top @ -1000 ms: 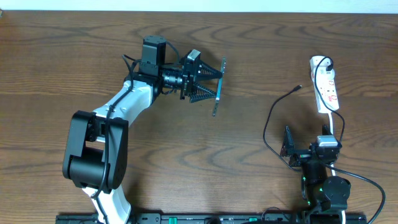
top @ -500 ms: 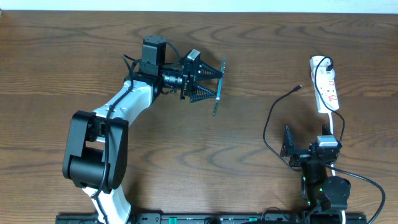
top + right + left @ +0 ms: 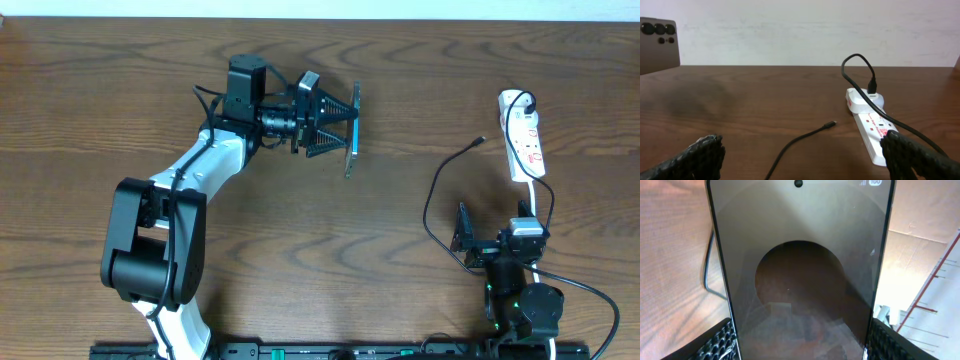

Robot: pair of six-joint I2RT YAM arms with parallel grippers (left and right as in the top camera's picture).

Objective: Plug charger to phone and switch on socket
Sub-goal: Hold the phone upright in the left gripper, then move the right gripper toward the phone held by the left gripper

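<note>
My left gripper (image 3: 347,125) is shut on the phone (image 3: 352,135) and holds it on edge above the table, just right of centre. In the left wrist view the phone's glossy dark face (image 3: 800,270) fills the frame between the fingers (image 3: 800,352). The charger cable (image 3: 432,200) lies on the table, its small plug (image 3: 483,141) pointing at the white socket strip (image 3: 523,135). My right gripper (image 3: 462,240) is open and empty near the front edge. In its view (image 3: 805,160) I see the plug (image 3: 830,124), the socket (image 3: 872,127) and the phone's back (image 3: 657,42) far left.
A black lead (image 3: 860,80) is plugged into the far end of the socket strip. The strip's white cord (image 3: 548,205) runs back towards the right arm base (image 3: 520,300). The table's far edge meets a pale wall (image 3: 800,30).
My left gripper has shifted the phone slightly up in the overhead view and turned it a little. The right arm, cable and socket have not moved.
</note>
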